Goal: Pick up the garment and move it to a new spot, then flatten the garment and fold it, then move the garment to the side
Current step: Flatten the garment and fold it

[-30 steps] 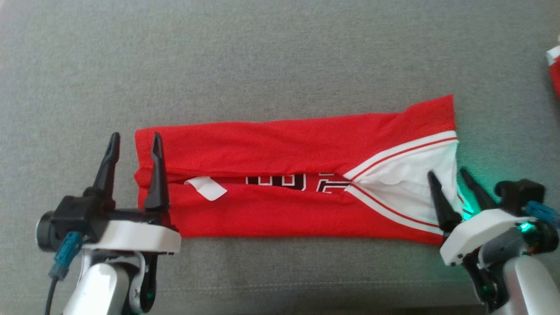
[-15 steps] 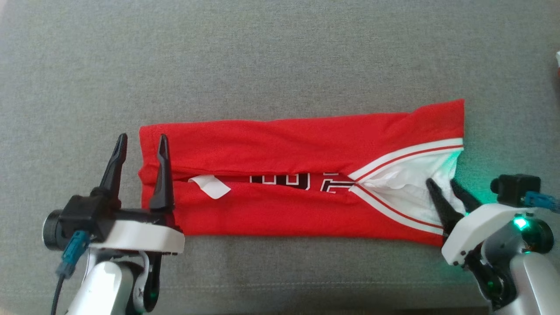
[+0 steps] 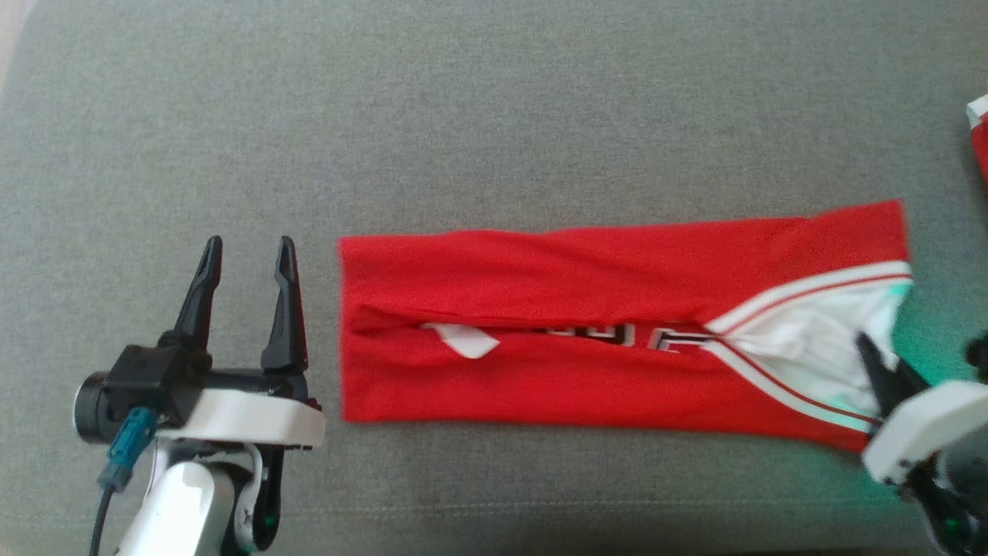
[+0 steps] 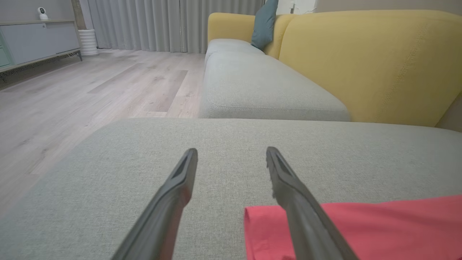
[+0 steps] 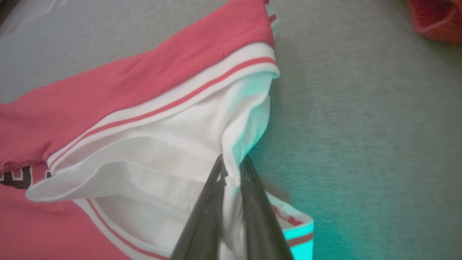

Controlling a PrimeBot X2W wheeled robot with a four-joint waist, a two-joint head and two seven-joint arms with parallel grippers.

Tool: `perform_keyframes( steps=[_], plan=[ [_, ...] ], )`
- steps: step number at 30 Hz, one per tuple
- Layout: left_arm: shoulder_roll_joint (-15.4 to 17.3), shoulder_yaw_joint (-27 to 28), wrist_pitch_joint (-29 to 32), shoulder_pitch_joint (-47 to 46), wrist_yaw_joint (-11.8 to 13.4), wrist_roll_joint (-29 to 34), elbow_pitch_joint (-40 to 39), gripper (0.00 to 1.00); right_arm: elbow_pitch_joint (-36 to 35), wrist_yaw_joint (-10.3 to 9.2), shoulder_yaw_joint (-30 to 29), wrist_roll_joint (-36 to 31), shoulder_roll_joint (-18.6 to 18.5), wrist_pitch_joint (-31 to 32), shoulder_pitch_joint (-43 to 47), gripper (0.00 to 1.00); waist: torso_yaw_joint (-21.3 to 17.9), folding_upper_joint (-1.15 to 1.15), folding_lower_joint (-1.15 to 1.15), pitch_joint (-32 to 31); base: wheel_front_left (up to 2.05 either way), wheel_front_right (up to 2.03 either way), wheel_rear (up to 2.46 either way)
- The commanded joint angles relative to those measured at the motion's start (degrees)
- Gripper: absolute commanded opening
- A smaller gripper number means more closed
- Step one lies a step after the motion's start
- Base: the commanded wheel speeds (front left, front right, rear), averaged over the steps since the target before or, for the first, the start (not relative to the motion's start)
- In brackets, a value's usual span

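One red jersey (image 3: 587, 371) lies mid-frame, one more red cloth (image 3: 979, 135) at the right edge; two grippers: left gripper (image 3: 248, 247), right gripper (image 5: 232, 160).

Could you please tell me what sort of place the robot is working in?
Probably a home living room: a yellow-backed sofa, a teal throw pillow, long grey curtains and a wooden floor.

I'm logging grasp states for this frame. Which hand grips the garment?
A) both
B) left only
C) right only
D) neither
C: the right hand is pinched shut on the white fabric at the garment end, while the left hand stands open, apart from the other end.
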Motion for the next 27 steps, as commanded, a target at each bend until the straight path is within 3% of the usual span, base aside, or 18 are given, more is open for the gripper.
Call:
perform_keyframes(
  steps=[1,4,7,14,20,27],
  plan=[
    [0.8,2.3,-0.5,-1.3,0.6,0.0,-1.8,1.0,-2.0,0.19,-1.4,0.1,-2.3,-0.2,0.9,0.0,0.0,0.0,0.0,-0.4,0.0,0.0,0.0],
    [0.9,2.4,-0.5,-0.9,0.9,-0.2,-1.8,1.0,-3.5,0.19,-3.6,-0.6,-2.6,0.5,1.6,0.0,-0.3,0.0,0.0,-1.3,0.0,0.0,0.0],
    [1.0,2.5,-0.3,-0.1,1.2,-0.3,-2.1,1.0,-10.6,0.19,-2.8,-2.5,-1.2,3.4,0.9,0.0,-0.8,0.0,0.0,-2.9,0.0,0.0,0.0],
    [1.1,2.2,0.1,0.4,1.4,-0.7,-2.4,1.0,-22.6,0.19,9.7,-3.8,3.8,10.3,-4.4,0.0,-0.9,0.0,0.0,-5.0,0.0,0.0,0.0],
    [0.8,1.4,0.3,0.1,1.2,-0.9,-2.6,1.0,-17.9,0.19,24.6,-0.7,8.5,9.4,-9.8,0.0,1.1,0.0,0.0,-5.2,0.0,0.0,0.0],
    [0.0,0.4,0.1,-0.8,0.7,-1.2,-1.8,1.0,-6.5,0.19,33.4,4.0,10.7,2.2,-13.3,0.0,3.9,0.0,0.0,-3.9,0.0,0.0,0.0]
  ],
)
